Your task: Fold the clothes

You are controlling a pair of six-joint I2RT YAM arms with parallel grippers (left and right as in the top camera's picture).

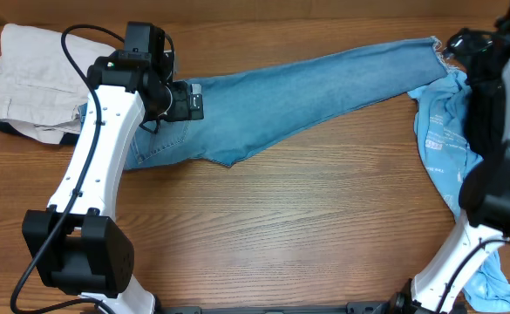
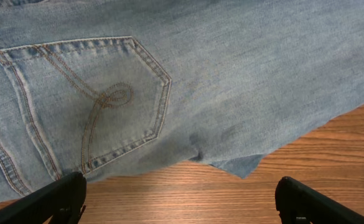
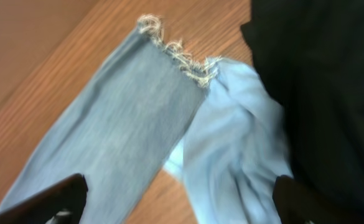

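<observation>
Right under the left pincer [image 2: 180, 190] lie the jeans [image 1: 307, 87], flat on the wooden table [image 1: 281, 235]. Its two fingers are spread wide and hold nothing. Just ahead of them is the stitched back pocket [image 2: 88, 106]. Between them I can see bare wood and the edge of the seat. Left of this pincer sits the beige cloth [image 1: 32, 78].

The right pincer [image 3: 178, 186] hangs above the far end of the leg. Its fingers are wide apart too, with nothing in them. Ahead of it is the frayed hem [image 3: 175, 53]. Right beside the hem, touching it, is the blue T-shirt [image 1: 446, 131].

Only one long leg shows from above, so I think the two legs lie one on top of the other. That would mean the long fold is done and the short fold comes next. For that, the right pincer needs to go down and pinch the hem, both layers if it can, and not the T-shirt. Then the hem must travel over to the waist, while the left pincer presses the seat so the jeans do not slide.
</observation>
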